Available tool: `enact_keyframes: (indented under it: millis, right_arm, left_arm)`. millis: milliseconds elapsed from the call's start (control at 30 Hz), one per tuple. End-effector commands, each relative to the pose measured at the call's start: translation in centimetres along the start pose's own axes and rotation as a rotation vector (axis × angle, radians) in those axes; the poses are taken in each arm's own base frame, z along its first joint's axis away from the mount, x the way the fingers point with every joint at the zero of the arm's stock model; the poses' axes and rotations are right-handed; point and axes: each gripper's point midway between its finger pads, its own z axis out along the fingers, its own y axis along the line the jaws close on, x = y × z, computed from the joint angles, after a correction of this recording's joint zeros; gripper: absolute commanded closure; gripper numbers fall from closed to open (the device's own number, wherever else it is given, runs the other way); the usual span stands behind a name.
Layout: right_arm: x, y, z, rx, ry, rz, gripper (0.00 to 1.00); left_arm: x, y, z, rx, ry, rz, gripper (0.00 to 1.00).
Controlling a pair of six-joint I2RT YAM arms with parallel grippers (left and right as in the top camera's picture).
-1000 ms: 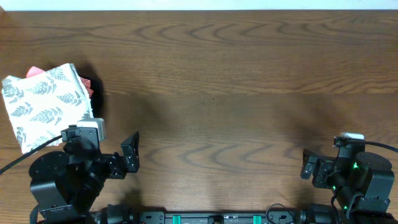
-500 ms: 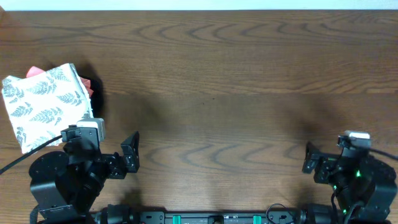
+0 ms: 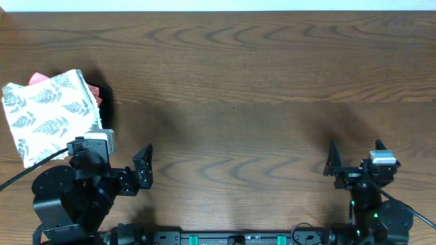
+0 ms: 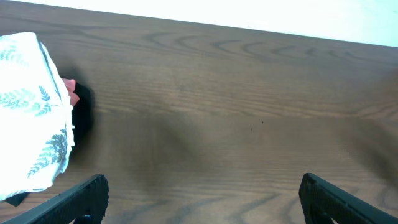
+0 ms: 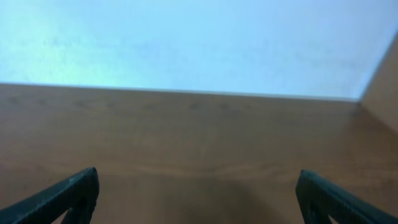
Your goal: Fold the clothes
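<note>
Clothes [image 3: 51, 116] lie folded in a near-square bundle on the surface [image 3: 238, 88], to the left of and beyond the left fingers [image 4: 87, 196], not touching them. Edges sit skewed, with no clear long axis. Pink garment [image 3: 38, 77] and black garment [image 3: 103, 95] show at its edges. Left fingers spread, empty. The right fingers [image 5: 68, 193] are also spread and empty, well apart from the bundle.

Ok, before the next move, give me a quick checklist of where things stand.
1. White fern-print cloth garment folded into a compact rectangle at the left end of the dark wooden table: ok.
2. Its thin straps tucked inside: cannot tell.
3. Salmon-pink garment and black garment only peek out from behind it: ok.
4. Left gripper open, empty, apart from the garment: ok.
5. Right gripper open, empty: ok.
</note>
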Motion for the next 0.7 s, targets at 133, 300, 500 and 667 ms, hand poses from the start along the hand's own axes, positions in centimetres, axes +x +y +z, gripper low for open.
enact_keyframes:
  millis: [133,300,500,667]
  right_arm:
    - [2.4,0.0,2.7,-0.007,-0.135,-0.060,0.01]
    - [3.9,0.0,3.0,-0.004,-0.106,-0.111,0.01]
    - [5.7,0.2,3.2,-0.017,-0.029,-0.053,0.01]
    - [5.8,0.2,3.2,-0.017,-0.027,-0.052,0.01]
  left_arm:
    - [0.0,-0.3,-0.2,0.012,-0.003,0.019,0.02]
    - [0.0,-0.3,-0.1,0.012,-0.003,0.019,0.02]
    - [0.0,-0.3,-0.1,0.012,-0.003,0.019,0.02]
    - [0.0,-0.3,-0.1,0.012,-0.003,0.019,0.02]
